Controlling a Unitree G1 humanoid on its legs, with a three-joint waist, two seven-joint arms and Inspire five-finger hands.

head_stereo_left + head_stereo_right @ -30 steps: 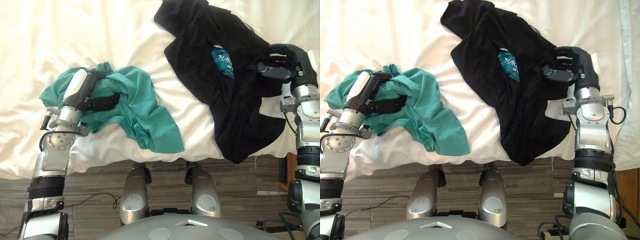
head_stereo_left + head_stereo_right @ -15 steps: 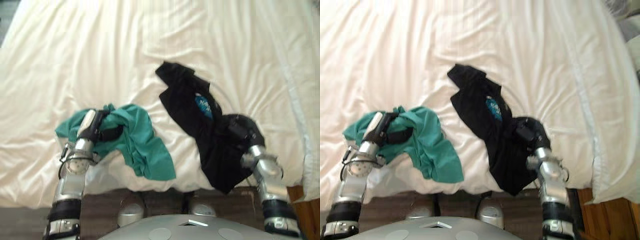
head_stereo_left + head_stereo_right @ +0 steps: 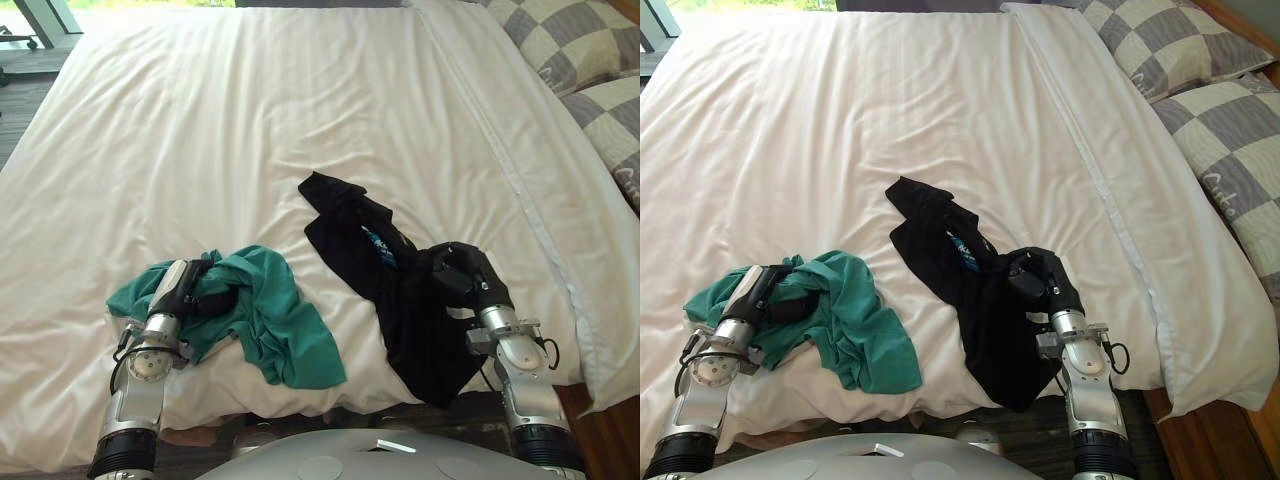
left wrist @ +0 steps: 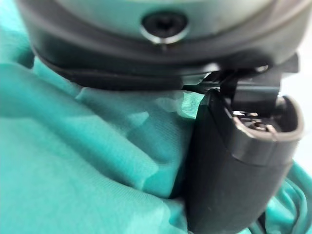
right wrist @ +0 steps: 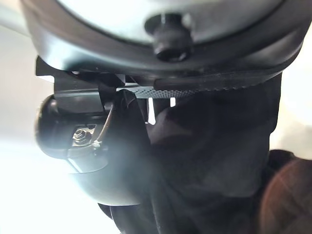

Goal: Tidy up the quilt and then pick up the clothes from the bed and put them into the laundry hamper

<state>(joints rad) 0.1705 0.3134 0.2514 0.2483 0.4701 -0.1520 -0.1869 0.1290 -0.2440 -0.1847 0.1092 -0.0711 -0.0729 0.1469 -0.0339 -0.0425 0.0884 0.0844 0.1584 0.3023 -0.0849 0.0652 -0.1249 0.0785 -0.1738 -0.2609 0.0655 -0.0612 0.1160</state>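
At 8 o'clock the left robot hand point(image 3: 192, 288) clutches the teal shirt point(image 3: 285, 325), the right robot hand point(image 3: 465, 272) the black shirt point(image 3: 345, 235); shallow pinches could slip.

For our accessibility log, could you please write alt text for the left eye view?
Seen from above, the robot's left hand grips a crumpled teal garment and its right hand grips a black garment, both near the front edge of a white bed quilt. Two checked pillows lie at the far right.
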